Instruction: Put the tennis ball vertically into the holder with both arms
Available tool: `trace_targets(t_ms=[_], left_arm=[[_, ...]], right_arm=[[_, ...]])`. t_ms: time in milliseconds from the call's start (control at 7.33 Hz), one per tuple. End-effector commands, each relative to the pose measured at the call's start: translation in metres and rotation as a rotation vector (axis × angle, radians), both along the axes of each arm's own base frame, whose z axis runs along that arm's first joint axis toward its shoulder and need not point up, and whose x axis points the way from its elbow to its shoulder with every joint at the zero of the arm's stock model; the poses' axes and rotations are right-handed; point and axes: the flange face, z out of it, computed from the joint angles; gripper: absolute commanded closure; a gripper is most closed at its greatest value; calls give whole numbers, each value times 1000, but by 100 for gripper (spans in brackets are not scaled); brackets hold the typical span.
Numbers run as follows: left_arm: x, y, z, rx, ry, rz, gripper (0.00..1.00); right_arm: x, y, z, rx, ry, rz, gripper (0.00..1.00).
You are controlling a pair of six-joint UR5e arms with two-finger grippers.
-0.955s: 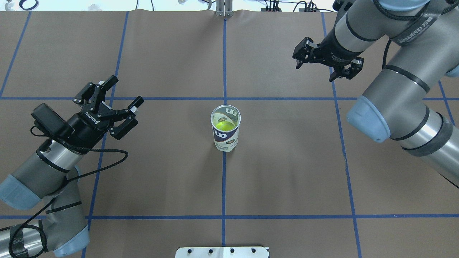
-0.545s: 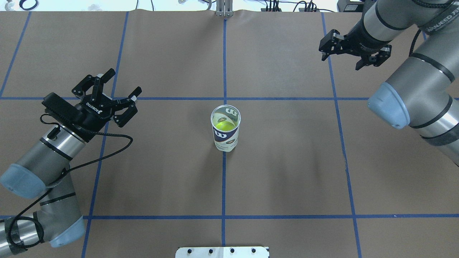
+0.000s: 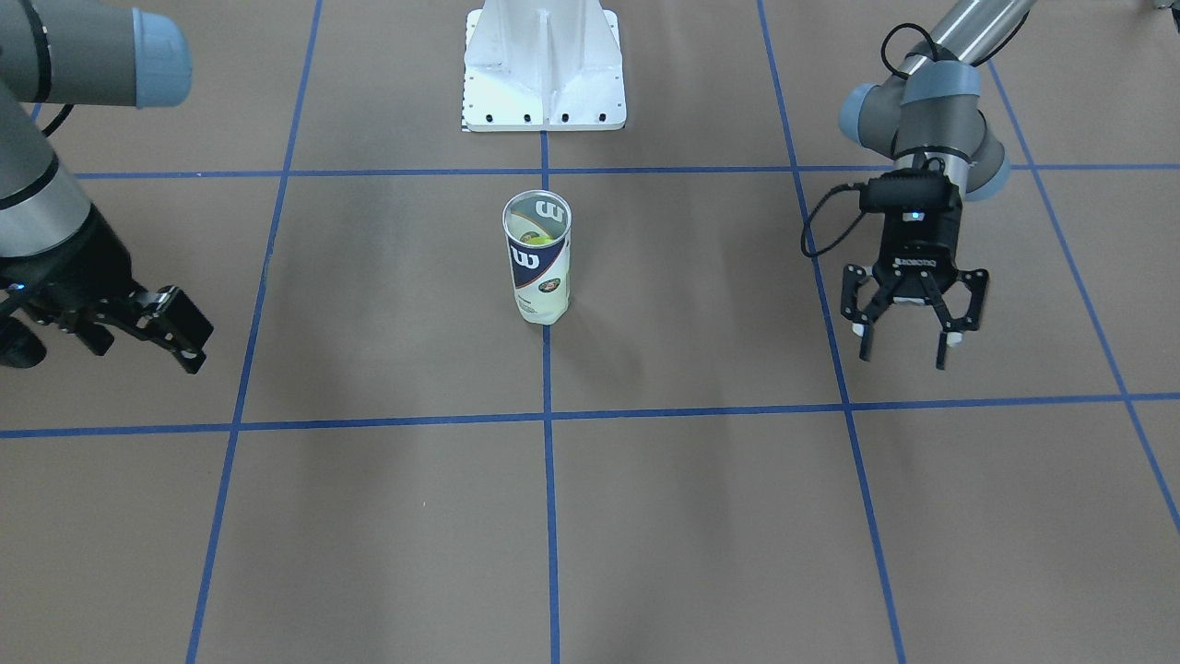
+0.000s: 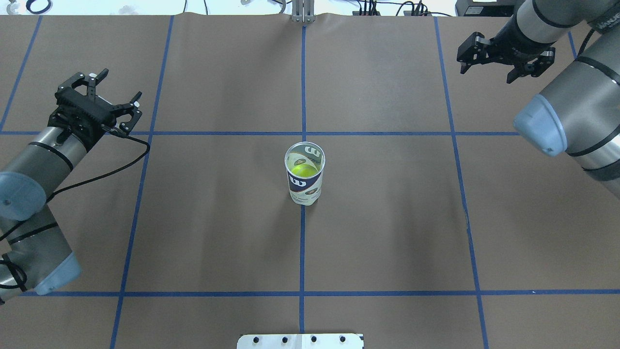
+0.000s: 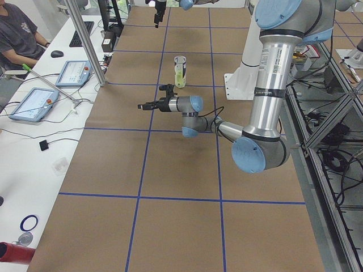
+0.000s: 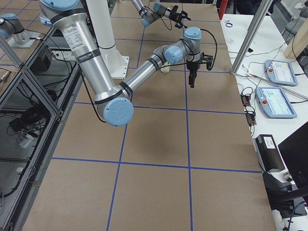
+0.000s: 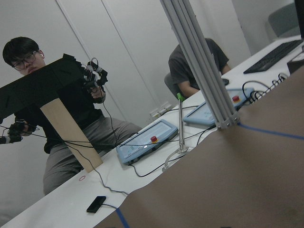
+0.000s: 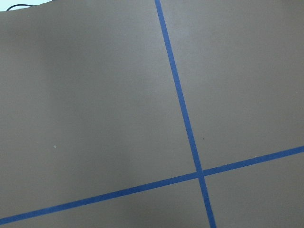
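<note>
A robotics laboratory is shown. A worktop (image 4: 387,218) is covered in brown paper and marked off by a blue tape grid (image 4: 302,252). A left arm (image 4: 43,160) and a right arm (image 4: 571,106) are held over it. Beside it, an aluminium post (image 5: 85,42), teach pendants (image 5: 74,72) and a keyboard (image 5: 78,32) are seen on a white side table (image 5: 34,153), where an operator (image 5: 17,34) is seated.

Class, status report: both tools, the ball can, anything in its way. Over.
Left tool open, empty, wide of the holder. Right tool open, empty, wide too. Holder upright on centre line, tennis ball inside. Nothing beside it.
</note>
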Motion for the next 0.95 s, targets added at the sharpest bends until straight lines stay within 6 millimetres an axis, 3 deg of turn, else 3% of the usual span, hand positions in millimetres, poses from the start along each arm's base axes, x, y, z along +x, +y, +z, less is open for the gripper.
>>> trace_targets(t_ms=[0, 136, 273, 545, 818], left_arm=[[-79, -68, 34, -264, -154, 85, 21], [-105, -99, 43, -472, -219, 95, 14], [-116, -126, 32, -603, -264, 69, 11], [-165, -132, 53, -928, 5, 115, 12], [-220, -118, 72, -1101, 188, 251, 10]], right_arm=[[36, -23, 50, 9, 44, -89, 1], [59, -35, 73, 8, 43, -134, 1], [88, -46, 98, 22, 25, -198, 1], [145, -59, 148, 53, 11, -284, 1], [181, -58, 189, 51, 7, -321, 1]])
